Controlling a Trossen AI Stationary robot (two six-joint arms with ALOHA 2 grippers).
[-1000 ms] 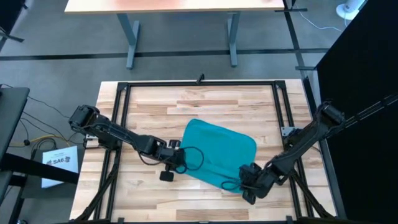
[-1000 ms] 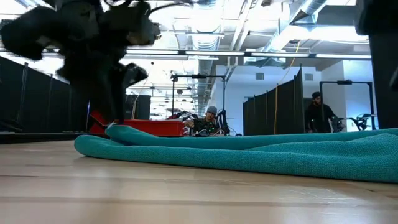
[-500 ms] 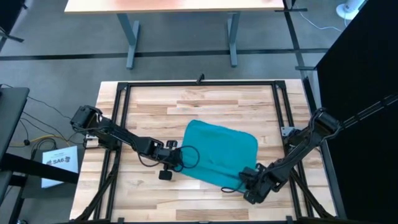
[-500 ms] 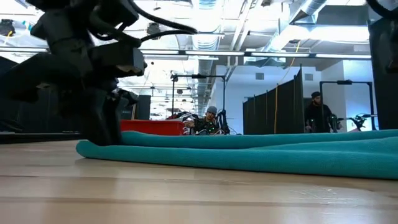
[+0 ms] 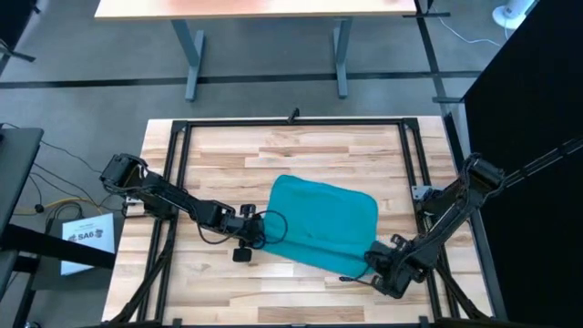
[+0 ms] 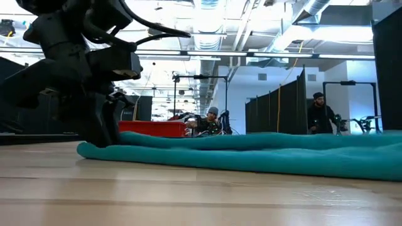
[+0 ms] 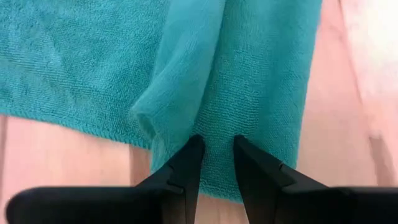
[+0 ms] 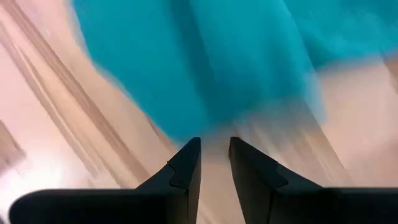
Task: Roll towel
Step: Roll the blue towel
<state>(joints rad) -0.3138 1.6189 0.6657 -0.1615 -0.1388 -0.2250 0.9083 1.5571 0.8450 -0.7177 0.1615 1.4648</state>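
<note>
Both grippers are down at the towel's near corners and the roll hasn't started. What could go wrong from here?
1. The left gripper sits at the towel edge with its fingers nearly together over a raised fold; it may pinch only that top layer, so the roll could start crooked.
2. The right gripper appears to be off the cloth, over bare table just short of the corner; closing there might catch nothing.
3. If only one side grips, the towel will likely skew.
</note>
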